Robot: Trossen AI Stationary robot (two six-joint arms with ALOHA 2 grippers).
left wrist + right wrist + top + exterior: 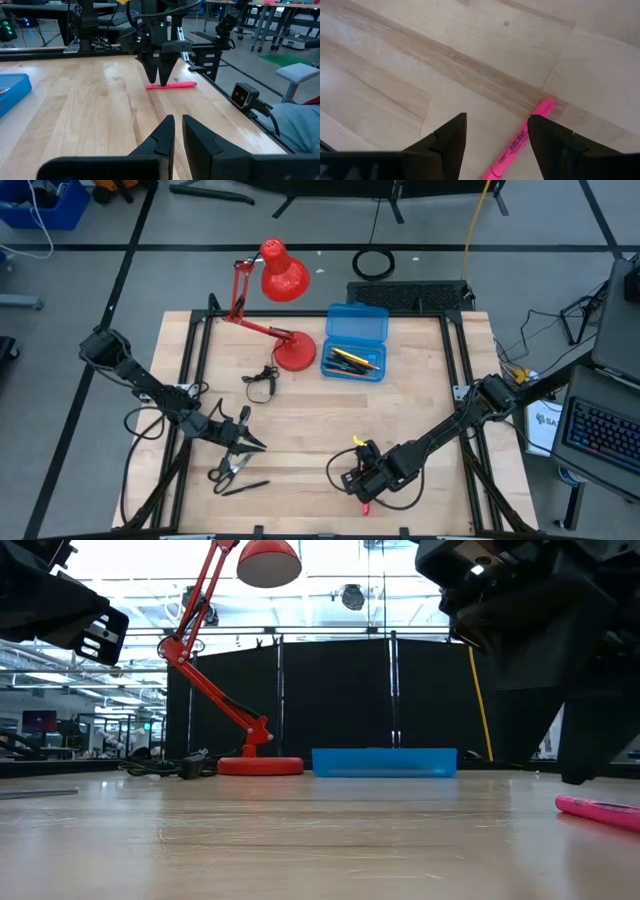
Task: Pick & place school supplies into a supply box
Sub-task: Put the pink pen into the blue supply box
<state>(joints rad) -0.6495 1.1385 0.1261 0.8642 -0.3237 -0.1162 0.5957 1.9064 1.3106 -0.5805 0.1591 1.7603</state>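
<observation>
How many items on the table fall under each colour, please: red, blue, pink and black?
Red: 1, the desk lamp
Blue: 1, the pencil case
Pink: 1, the pink pen
Black: 3, the scissors, the black pen beside them, the wire loop
Total: 6

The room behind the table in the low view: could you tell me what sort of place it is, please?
Probably a robotics lab or workshop: black curtain panels hang behind the table, rows of workbenches and ceiling lights run off beyond them, and cables trail over a taped floor.
</observation>
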